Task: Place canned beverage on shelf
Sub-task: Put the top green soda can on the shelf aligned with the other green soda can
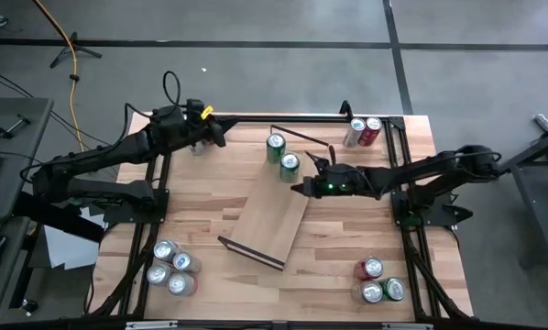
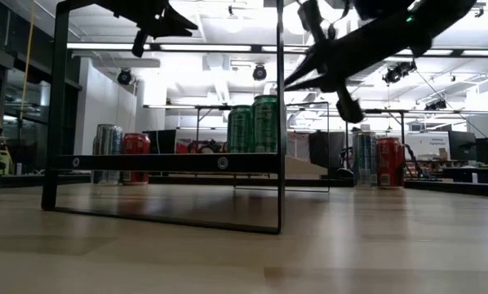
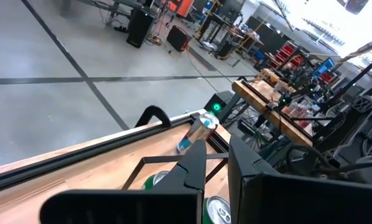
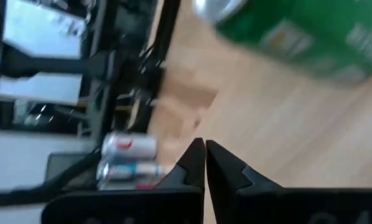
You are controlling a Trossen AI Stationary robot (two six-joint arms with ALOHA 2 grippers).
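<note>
The shelf [image 1: 269, 220], a light-wood board with dark end rails, lies slantwise at the table's middle. In the low view it shows as a dark frame [image 2: 166, 163]. Two green cans [image 1: 275, 147] [image 1: 290, 166] stand upright at its far end, also seen in the low view [image 2: 254, 124]. My right gripper [image 1: 298, 188] hangs shut above the board, just on the near side of the nearer green can [image 4: 298, 31], with nothing between its fingers [image 4: 204, 158]. My left gripper [image 1: 222, 136] is shut and raised over the table's far left, holding nothing.
A silver can [image 1: 355, 133] and a red can [image 1: 372, 131] stand at the far right corner. Three cans [image 1: 377, 282] cluster near right, and several [image 1: 170, 268] near left. Black frame bars [image 1: 301, 117] run along the table's edges.
</note>
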